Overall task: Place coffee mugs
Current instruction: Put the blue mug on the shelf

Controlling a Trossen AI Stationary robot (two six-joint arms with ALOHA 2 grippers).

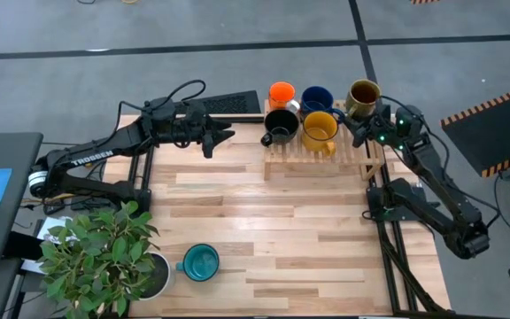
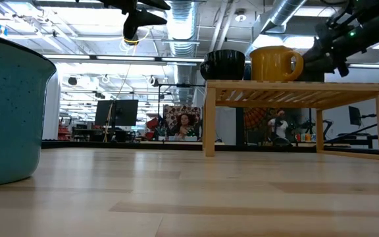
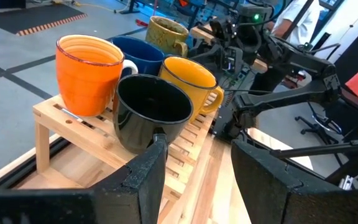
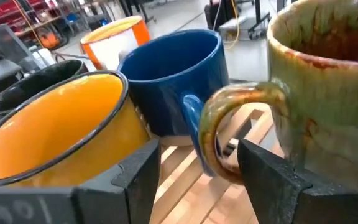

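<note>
Five mugs stand on a low wooden rack [image 1: 326, 159] at the table's far right. Orange [image 1: 282, 92], dark blue [image 1: 316, 97] and olive-brown [image 1: 362, 94] are in the back row, black [image 1: 281, 123] and yellow [image 1: 320, 129] in front. A teal mug [image 1: 201, 262] stands alone on the table near the near-left corner. My left gripper [image 1: 227, 136] hovers open just left of the rack, pointing at the black mug [image 3: 151, 109]. My right gripper [image 1: 359, 124] is open at the olive-brown mug [image 4: 328, 87], with one finger on either side of its handle. My right gripper comes level from the table's near-right side, its open fingers [image 4: 269, 174] standing on either side of the olive-brown mug's handle [image 4: 229, 124]. I cannot tell whether a finger touches the handle or the mug's wall. The mug stands upright at the rack's far right corner.
A potted plant in a white pot [image 1: 104, 257] fills the near-left corner beside the teal mug [image 2: 5, 112]. A dark keyboard-like object [image 1: 233, 103] lies at the far edge. Bare wood spreads across the table's middle and near right.
</note>
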